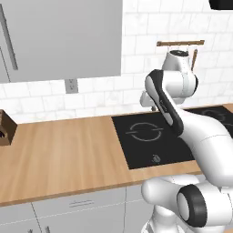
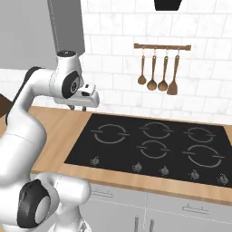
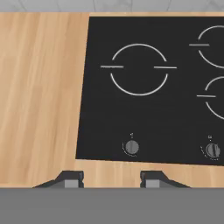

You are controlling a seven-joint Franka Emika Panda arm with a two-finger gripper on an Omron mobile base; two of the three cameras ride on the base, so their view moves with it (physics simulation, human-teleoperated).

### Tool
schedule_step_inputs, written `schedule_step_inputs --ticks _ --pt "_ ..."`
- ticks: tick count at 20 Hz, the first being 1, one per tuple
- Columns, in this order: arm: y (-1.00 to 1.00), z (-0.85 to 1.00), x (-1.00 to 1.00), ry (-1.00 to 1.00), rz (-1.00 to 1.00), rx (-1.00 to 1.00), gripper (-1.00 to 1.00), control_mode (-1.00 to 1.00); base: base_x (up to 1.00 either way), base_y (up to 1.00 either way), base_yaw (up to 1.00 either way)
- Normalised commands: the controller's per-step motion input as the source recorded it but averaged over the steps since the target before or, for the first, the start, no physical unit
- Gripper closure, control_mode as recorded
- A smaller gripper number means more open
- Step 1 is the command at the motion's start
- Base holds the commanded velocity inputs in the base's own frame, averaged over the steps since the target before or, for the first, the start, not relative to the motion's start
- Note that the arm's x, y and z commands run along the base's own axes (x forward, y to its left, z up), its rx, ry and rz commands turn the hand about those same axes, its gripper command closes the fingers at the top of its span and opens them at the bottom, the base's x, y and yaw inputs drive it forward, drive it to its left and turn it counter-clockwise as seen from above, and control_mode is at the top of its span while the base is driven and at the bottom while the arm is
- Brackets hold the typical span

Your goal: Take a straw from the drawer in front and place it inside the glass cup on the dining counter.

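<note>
Two small dark fingertips of the hand [image 3: 111, 178] stand apart at the bottom of the hand view, released, with nothing between them, hovering over the front edge of the light wooden surface [image 3: 39, 96]. Beyond them lies the flat black glass cooktop [image 3: 144, 113]; its nearest ring burner sits at 12 o'clock from the fingertips, and one round grey knob [image 3: 131, 147] lies just past them, another at about 2 o'clock. In the right base view the white arm folds above the cooktop's left edge, the hand [image 2: 86, 99] held above the surface. A wooden rail of four hanging wooden utensils [image 2: 157, 72] hangs on the white tiled wall, at 2 o'clock from the hand. Grey wall cabinets [image 1: 59, 36] hang above the surface. Light grey drawers with slim metal bar handles [image 1: 82, 203] sit closed under the surface's front edge; the straw cannot be seen.
</note>
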Motion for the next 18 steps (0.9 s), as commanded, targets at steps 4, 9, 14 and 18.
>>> schedule_step_inputs --ticks 4,9,14,18 --pt "0.0 0.0 -0.04 -0.01 0.0 0.0 -1.0 1.0 -0.22 0.0 0.0" --pt "0.0 0.0 0.0 0.0 0.0 0.0 -1.0 1.0 -0.98 0.0 0.0" --pt "0.0 0.0 0.0 0.0 0.0 0.0 -1.0 1.0 -0.59 -0.19 0.04" --pt "0.0 0.0 0.0 0.0 0.0 0.0 -1.0 1.0 -0.11 -0.56 0.17"
